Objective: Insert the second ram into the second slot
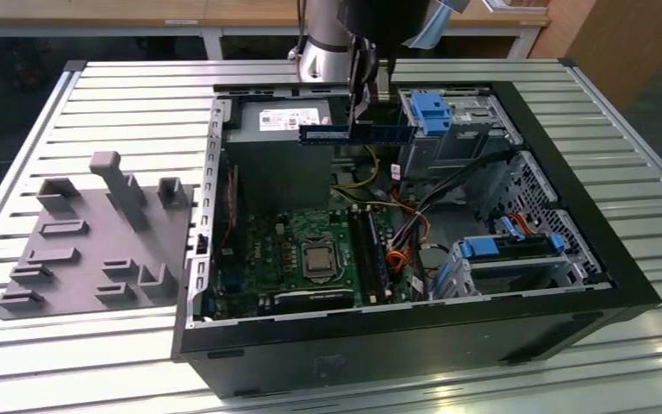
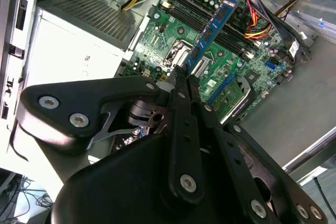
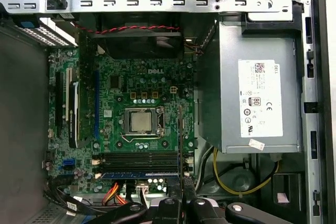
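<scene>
My gripper [image 1: 362,119] is shut on the second ram [image 1: 354,133], a thin blue stick held level above the back of the open computer case [image 1: 561,259]. In the second wrist view the black fingers [image 2: 181,85] pinch the middle of the ram [image 2: 212,27], which reaches out over the motherboard. In the first wrist view the ram [image 3: 181,140] shows edge-on as a thin line rising from the gripper [image 3: 184,184]. Below lie the black memory slots [image 3: 136,160]. One blue stick [image 3: 139,174] sits seated in the row beside them.
A grey power supply [image 3: 257,98] fills one side of the case beside the processor socket [image 3: 140,121]. Blue drive-bay latches [image 1: 434,112] and loose cables [image 1: 406,233] crowd the exterior view's right. A grey fixture plate with pegs [image 1: 90,250] lies on the slatted table at the exterior view's left.
</scene>
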You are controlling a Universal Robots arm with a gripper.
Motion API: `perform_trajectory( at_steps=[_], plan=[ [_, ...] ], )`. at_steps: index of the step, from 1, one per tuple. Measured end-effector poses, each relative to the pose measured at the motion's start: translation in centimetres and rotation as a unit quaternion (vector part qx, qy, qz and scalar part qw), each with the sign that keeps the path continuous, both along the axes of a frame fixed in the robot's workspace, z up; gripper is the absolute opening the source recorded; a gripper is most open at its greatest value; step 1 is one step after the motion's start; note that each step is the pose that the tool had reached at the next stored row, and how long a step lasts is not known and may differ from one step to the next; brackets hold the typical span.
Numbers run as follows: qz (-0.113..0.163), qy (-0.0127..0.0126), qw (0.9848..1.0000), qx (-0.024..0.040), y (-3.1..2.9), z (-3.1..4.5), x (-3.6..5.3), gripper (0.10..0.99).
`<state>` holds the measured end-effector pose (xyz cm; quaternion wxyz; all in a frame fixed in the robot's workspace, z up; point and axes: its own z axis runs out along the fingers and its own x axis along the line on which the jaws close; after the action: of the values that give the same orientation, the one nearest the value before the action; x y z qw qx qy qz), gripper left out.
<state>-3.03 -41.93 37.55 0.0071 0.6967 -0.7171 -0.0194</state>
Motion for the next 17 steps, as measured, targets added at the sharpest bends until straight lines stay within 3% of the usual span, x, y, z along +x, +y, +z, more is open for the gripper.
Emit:
perform_trajectory(
  at_steps=[17],
  plan=[
    [-0.015,0.0,0.9999,0.0,0.0,0.0,0.0,0.133]
  ],
)
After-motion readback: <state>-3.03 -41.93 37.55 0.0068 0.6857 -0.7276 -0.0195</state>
